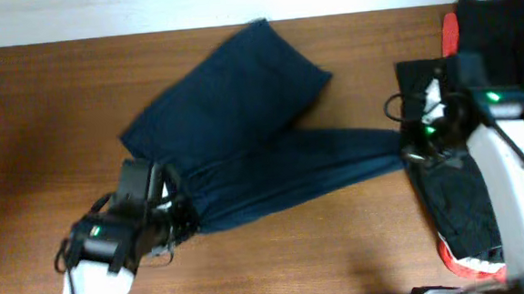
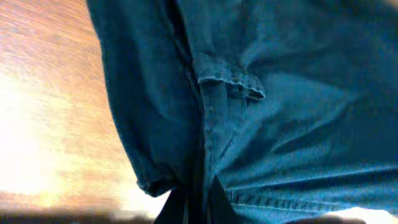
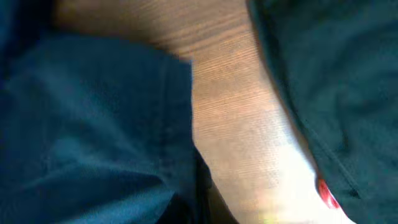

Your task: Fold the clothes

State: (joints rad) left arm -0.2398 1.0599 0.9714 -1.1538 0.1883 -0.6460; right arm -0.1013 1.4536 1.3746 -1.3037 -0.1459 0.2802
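The navy blue shorts point(image 1: 242, 121) lie across the middle of the wooden table, one wide leg pointing to the back, the other stretched out to the right. My left gripper point(image 1: 177, 214) is shut on the waistband corner at the front left; the left wrist view shows the waistband and a belt loop point(image 2: 233, 87) with my fingers point(image 2: 198, 208) pinching the cloth. My right gripper point(image 1: 406, 149) is shut on the hem end of the right leg; in the right wrist view the hem point(image 3: 168, 124) runs into my fingers point(image 3: 202, 193).
Black garments point(image 1: 457, 199) lie in a pile at the right edge, partly under my right arm, with red cloth point(image 1: 449, 33) showing beneath them. Bare wooden table point(image 1: 41, 115) lies to the left and front. The back edge of the table meets a white wall.
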